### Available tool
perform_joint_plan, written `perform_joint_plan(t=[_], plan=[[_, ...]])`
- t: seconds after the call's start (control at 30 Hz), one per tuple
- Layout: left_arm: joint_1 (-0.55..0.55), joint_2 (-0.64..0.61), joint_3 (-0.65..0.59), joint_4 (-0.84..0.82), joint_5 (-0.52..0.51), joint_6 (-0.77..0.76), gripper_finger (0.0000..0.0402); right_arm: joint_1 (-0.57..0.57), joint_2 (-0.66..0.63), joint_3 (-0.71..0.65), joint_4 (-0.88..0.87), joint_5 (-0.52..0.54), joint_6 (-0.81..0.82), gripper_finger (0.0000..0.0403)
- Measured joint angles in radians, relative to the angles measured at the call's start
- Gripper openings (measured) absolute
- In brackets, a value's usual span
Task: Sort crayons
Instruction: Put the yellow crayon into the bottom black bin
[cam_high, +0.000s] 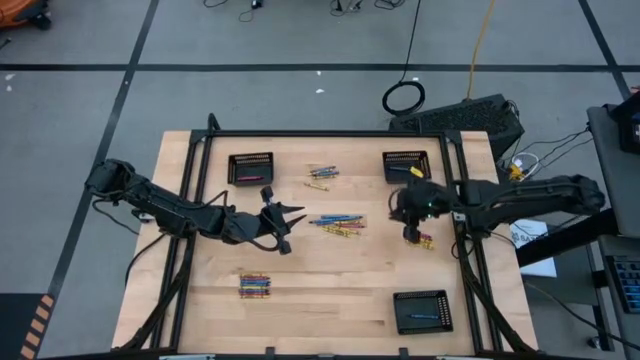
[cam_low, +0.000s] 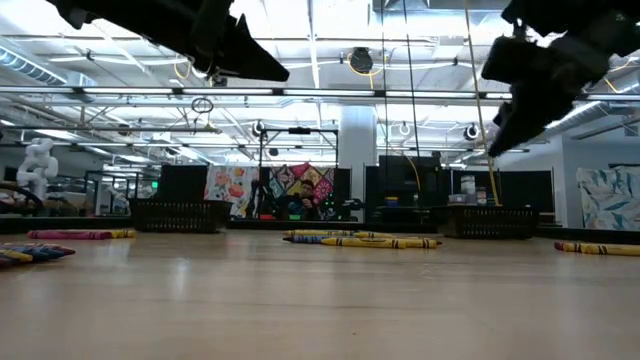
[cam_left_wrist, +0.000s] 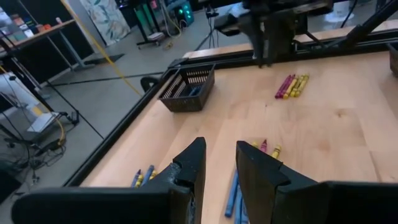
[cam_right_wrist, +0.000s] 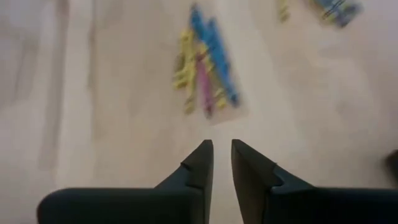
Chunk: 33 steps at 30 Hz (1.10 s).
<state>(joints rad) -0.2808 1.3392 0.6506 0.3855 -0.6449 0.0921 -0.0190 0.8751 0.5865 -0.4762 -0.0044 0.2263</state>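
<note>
Crayons lie in small heaps on the wooden table: a middle heap (cam_high: 338, 225) of blue, yellow and pink, one at the far middle (cam_high: 321, 178), one at the near left (cam_high: 255, 286), and a few (cam_high: 426, 241) under the right arm. My left gripper (cam_high: 287, 214) hovers left of the middle heap, open and empty (cam_left_wrist: 217, 152). Raised above the table's right part, my right gripper (cam_high: 410, 234) has its fingers a narrow gap apart with nothing between them (cam_right_wrist: 222, 146). It looks down toward the middle heap (cam_right_wrist: 205, 68).
Three black mesh baskets stand on the table: far left (cam_high: 250, 167), far right (cam_high: 405, 165) and near right (cam_high: 422, 310). A black frame rail (cam_high: 330, 134) borders the table. Bare wood lies between the heaps.
</note>
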Motion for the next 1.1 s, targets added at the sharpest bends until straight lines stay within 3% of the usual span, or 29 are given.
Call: perform_joint_plan(t=[0.13, 0.43, 0.5, 0.8, 1.1], plan=[[0.002, 0.000, 0.000, -0.002, 0.000, 0.000, 0.0089, 0.085, 0.010, 0.000, -0.051, -0.030, 0.082, 0.0030], [0.002, 0.000, 0.000, -0.010, 0.000, 0.000, 0.0089, 0.243, 0.081, 0.000, -0.096, -0.288, 0.302, 0.0016], [0.002, 0.000, 0.000, -0.015, 0.001, 0.000, 0.0089, 0.262, 0.099, 0.000, -0.118, -0.278, 0.288, 0.0020], [0.002, 0.000, 0.000, -0.058, 0.004, -0.007, 0.0089, 0.265, 0.195, 0.000, -0.365, -0.051, 0.270, 0.0044], [0.002, 0.000, 0.000, -0.060, 0.005, -0.008, 0.0089, 0.266, 0.286, 0.000, -0.324, -0.047, 0.140, 0.0027]])
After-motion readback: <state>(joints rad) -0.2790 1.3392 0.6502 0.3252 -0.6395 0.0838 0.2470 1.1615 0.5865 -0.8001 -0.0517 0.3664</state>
